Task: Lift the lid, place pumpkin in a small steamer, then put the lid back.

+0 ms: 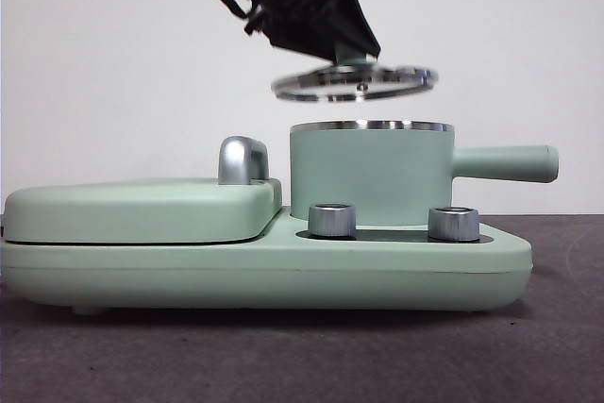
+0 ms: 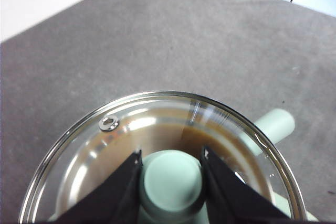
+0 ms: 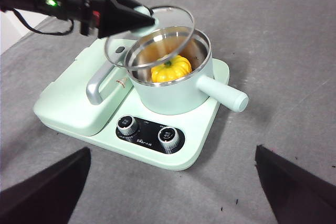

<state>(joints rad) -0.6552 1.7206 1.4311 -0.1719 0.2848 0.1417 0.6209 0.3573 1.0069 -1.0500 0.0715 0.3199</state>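
Pumpkin point(image 3: 170, 69) already sits inside small steamer point(image 3: 176, 85). My left gripper point(image 2: 171, 174) pinches lid point(image 1: 354, 82) by knob, hovering tilted above rim, apart, for lowering. My right gripper point(image 3: 168, 192) spread, waiting clear.

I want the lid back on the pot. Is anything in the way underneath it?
Nothing visible. The left claw holds the round glass lid by its mint-green knob, just above the mint-green steamer pot. Between them is open air. The yellow-orange pumpkin sits low inside, below the rim.
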